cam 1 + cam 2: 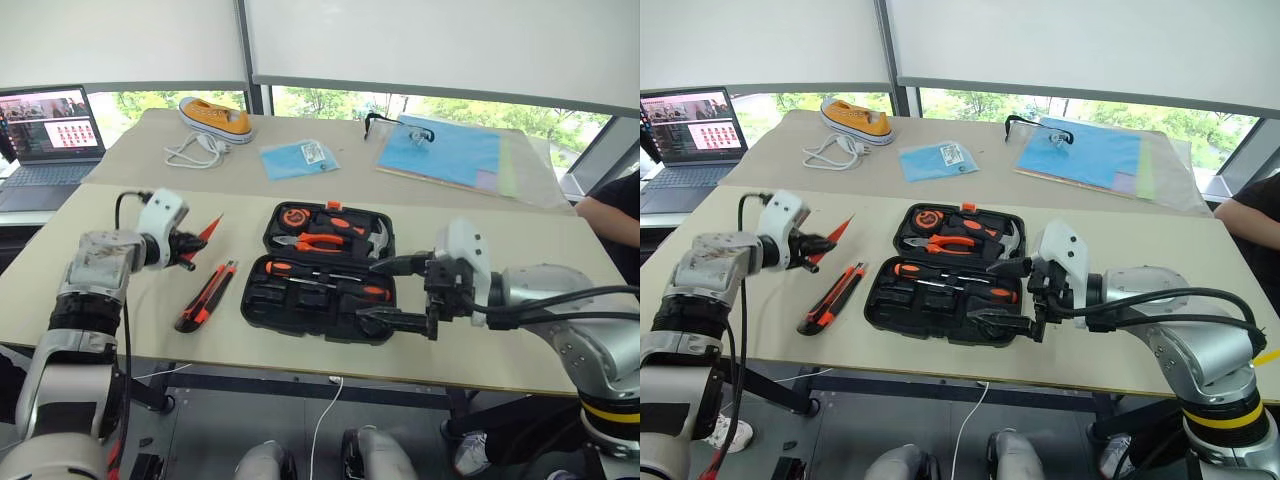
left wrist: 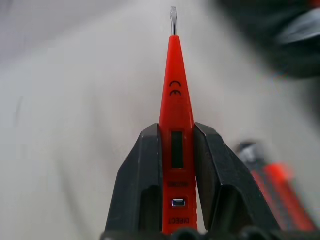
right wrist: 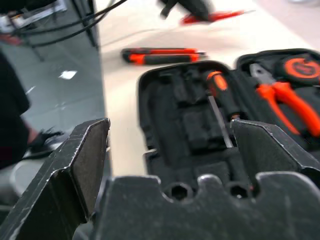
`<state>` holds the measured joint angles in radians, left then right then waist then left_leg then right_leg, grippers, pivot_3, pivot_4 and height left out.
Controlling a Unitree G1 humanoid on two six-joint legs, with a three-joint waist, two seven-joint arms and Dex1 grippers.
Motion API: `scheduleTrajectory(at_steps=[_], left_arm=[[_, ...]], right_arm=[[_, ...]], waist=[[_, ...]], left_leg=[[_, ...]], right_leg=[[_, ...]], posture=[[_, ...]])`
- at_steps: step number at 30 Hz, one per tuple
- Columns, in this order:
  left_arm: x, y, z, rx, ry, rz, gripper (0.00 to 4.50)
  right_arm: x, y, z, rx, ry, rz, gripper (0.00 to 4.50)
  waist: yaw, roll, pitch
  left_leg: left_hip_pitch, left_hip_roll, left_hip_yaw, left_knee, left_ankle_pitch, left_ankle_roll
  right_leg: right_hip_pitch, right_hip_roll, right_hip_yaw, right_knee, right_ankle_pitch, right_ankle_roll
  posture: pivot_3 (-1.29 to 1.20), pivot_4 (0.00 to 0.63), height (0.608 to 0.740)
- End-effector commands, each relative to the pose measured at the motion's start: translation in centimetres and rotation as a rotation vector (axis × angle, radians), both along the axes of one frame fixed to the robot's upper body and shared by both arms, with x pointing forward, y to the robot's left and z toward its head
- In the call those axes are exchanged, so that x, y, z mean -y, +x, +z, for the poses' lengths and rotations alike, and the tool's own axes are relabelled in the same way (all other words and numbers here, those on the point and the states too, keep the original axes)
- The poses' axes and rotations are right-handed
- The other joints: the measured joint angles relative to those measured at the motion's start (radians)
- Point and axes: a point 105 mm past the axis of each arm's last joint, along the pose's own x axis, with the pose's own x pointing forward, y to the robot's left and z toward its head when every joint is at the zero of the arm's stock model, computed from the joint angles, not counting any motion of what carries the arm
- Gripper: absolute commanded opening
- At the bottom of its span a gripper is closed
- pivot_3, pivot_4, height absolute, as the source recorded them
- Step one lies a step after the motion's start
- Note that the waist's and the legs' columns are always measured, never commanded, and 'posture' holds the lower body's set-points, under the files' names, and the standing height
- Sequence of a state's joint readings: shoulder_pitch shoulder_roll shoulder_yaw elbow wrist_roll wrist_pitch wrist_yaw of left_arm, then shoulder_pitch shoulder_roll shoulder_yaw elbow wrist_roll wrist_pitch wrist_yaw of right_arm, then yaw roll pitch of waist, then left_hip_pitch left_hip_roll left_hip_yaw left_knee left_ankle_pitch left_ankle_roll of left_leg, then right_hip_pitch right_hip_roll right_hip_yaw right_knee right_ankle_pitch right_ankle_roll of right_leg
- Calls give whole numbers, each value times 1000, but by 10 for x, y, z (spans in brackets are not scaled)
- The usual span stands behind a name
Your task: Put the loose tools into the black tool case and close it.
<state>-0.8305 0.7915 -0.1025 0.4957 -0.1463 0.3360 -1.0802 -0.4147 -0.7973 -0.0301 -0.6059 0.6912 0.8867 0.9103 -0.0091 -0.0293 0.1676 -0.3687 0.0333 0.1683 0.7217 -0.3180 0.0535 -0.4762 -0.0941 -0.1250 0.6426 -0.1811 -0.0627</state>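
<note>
Above the surface's (image 1: 120, 215) left part, the left gripper (image 2: 172, 165) had its jaws clamped on a small red screwdriver (image 2: 173, 100) marked "CE". Nearby lay the utility knife (image 1: 207, 296). Toward the front edge, the black tool case (image 1: 322, 272) lay open, the right gripper's (image 1: 400, 292) jaws spread wide beside it.

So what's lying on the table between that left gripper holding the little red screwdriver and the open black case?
In the left eye view, the orange-black utility knife lies on the table between the left gripper and the black tool case.
</note>
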Motion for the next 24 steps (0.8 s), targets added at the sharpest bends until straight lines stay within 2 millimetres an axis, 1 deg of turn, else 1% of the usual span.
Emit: scheduleTrajectory(at_steps=[1,3,4,6,8,11,14,17,24], left_arm=[[45,-25,17,-23,86,-391,419],[62,-33,12,-84,133,-522,419],[71,-37,8,-107,164,-593,419],[81,-41,4,-130,206,-682,419],[92,-36,-7,-152,262,-730,419],[102,-29,-25,-184,335,-774,419],[106,-23,-34,-201,385,-777,419],[102,-20,-40,-211,428,-775,419],[99,-16,-50,-234,438,-759,419]], right_arm=[[0,-7,6,40,-4,15,4500],[0,-8,4,40,-6,4,4500],[0,-8,4,41,-4,-3,4500],[0,-9,4,42,2,-13,4500],[-1,-10,4,47,13,-30,4500],[-1,-12,3,54,27,-60,4500],[0,-13,3,61,34,-90,4500],[1,-14,3,65,42,-114,4500],[2,-16,1,67,46,-143,4500]], waist=[[4,0,0],[7,0,0],[9,0,0],[11,0,0],[11,0,0],[9,-1,0],[12,-1,0],[10,-1,0],[13,-1,0]], left_leg=[[-1,0,0,0,0,0],[-1,-1,0,0,0,0],[-1,-1,0,1,0,0],[-1,-1,0,2,0,0],[-2,-1,0,4,0,1],[-2,0,0,6,0,1],[-2,0,-2,7,-1,3],[-3,0,-2,7,-2,5],[-3,0,-2,8,-4,8]], right_leg=[[0,0,0,0,0,0],[0,1,-1,-1,-1,2],[0,2,-1,0,-3,6],[0,3,-1,0,-4,7],[0,4,-1,0,-4,7],[0,3,1,0,-4,7],[1,3,0,0,-4,8],[1,3,0,-1,-4,8],[2,2,0,-1,-4,8]], posture=[[0,150,718],[0,150,718],[0,150,718],[0,150,718],[0,150,718],[0,150,718],[0,150,718],[0,150,718],[0,150,718]])
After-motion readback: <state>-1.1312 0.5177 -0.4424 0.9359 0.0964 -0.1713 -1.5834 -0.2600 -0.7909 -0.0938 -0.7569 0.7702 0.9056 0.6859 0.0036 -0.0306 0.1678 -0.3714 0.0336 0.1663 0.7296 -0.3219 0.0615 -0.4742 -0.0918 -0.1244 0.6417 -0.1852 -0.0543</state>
